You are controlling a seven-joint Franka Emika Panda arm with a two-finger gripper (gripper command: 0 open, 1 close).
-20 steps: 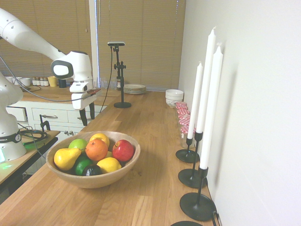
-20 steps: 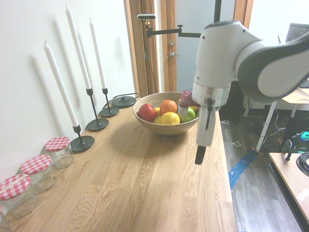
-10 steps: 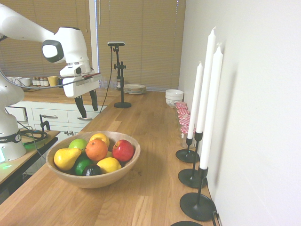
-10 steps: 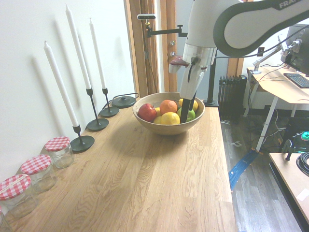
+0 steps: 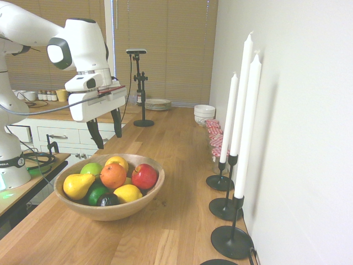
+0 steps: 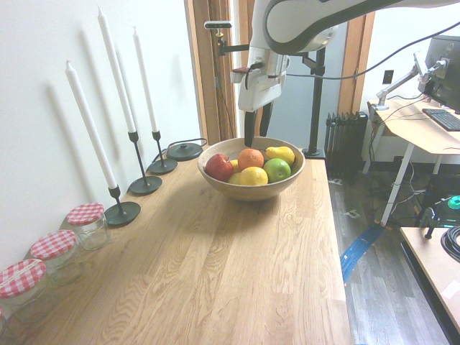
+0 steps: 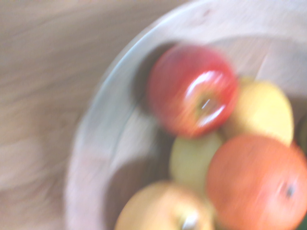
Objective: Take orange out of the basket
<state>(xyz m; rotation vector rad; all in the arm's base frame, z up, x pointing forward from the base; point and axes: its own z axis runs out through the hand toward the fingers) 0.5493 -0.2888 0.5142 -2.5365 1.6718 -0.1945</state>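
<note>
The white arm's gripper [image 5: 106, 134] hangs in the upper left of the first exterior view, jaws apart and holding nothing, above the far rim of the wooden basket [image 5: 140, 201]. The orange [image 5: 113, 176] sits atop the fruit pile at lower left, beside a red apple [image 5: 144, 176].

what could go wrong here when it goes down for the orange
The orange sits packed against the red apple, a lemon and other fruit in the basket, so the open gripper, above the bowl, may have little room beside it; its fingers could land on a neighbour, nudge it or grab it instead. The orange is round and smooth, so an off-centre pinch may let it slip. Lifting it could set the piled fruit rolling.
</note>
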